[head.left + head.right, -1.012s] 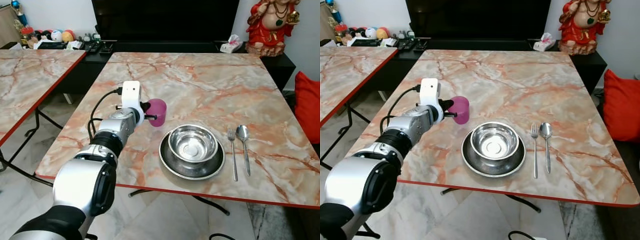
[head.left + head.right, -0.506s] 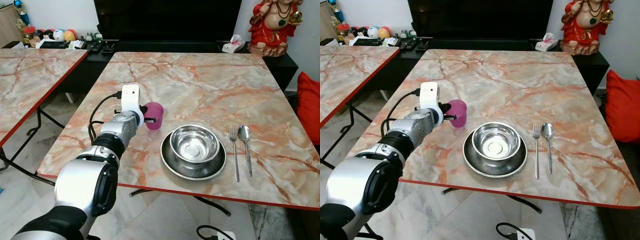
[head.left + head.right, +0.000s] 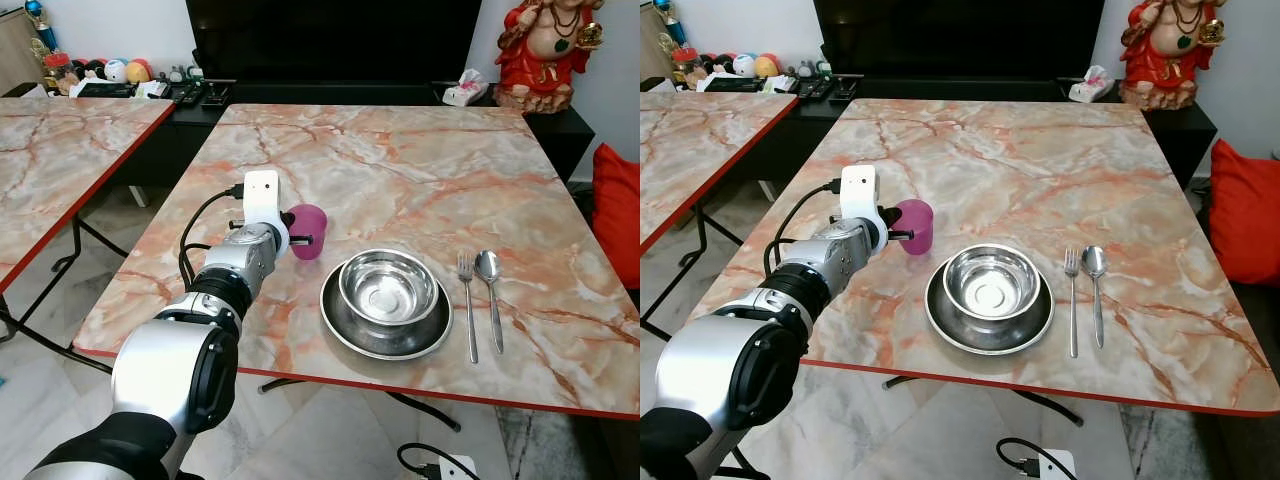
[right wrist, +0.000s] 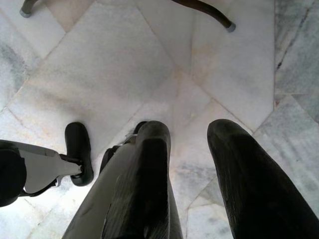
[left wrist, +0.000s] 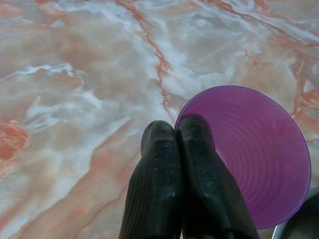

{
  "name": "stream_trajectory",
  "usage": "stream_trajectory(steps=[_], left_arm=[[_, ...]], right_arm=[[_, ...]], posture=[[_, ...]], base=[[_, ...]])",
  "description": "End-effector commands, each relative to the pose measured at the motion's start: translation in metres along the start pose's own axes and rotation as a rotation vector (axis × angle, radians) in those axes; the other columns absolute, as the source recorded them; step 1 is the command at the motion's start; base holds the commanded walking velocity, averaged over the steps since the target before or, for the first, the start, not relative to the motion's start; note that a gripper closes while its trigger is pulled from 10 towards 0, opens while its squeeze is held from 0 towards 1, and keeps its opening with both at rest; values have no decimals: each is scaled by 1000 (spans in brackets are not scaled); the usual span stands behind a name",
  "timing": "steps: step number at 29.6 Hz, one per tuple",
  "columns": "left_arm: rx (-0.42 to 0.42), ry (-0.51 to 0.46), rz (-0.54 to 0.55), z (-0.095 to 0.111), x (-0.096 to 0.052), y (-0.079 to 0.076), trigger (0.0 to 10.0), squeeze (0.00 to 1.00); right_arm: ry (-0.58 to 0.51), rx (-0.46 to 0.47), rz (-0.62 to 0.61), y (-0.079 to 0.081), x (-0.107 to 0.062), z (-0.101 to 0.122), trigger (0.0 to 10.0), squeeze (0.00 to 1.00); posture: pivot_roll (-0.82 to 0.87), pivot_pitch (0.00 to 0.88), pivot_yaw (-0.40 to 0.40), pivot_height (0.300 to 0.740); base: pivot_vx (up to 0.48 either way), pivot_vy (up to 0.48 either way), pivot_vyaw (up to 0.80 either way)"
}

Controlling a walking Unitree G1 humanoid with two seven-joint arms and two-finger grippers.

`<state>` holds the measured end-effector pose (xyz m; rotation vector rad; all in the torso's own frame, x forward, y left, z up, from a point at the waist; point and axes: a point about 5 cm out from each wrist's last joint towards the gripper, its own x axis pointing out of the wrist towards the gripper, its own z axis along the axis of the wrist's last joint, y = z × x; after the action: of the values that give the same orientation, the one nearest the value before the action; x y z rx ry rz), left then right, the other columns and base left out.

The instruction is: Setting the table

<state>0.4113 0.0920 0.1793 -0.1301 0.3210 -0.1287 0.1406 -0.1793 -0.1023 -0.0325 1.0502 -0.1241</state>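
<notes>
The left end effector pinches the near rim of the purple cup, fingers pressed together on it; from the head views its black fingertips show at the rim beside its white wrist housing. The cup stands on the marble desk just left of the steel bowl, which sits in a plate. Fork and spoon lie right of the plate. The right end effector hangs over the floor, fingers apart, holding nothing.
</notes>
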Motion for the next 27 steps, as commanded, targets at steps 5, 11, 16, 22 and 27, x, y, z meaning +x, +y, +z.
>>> stream_trajectory(steps=[5,11,16,22,27], left_arm=[[1,20,15,-8,0,3,10000,0],[2,33,14,-12,0,3,10000,0],[-1,36,16,-13,0,3,10000,0],[2,43,17,-15,0,3,10000,0],[-2,44,15,-16,0,3,10000,39]], right_arm=[[15,1,-4,-8,0,-4,10000,0],[16,2,-4,-7,-1,-5,10000,0],[26,0,-5,-10,-3,-14,10000,0],[35,3,-11,-16,-5,-23,10000,0],[37,2,-8,-14,-6,-24,10000,0]], posture=[[1,0,27,740],[-2,1,28,740],[-2,1,27,740],[-2,1,28,740],[-2,2,28,740]], base=[[0,0,0],[0,0,0],[0,0,0],[0,0,0],[0,0,0]])
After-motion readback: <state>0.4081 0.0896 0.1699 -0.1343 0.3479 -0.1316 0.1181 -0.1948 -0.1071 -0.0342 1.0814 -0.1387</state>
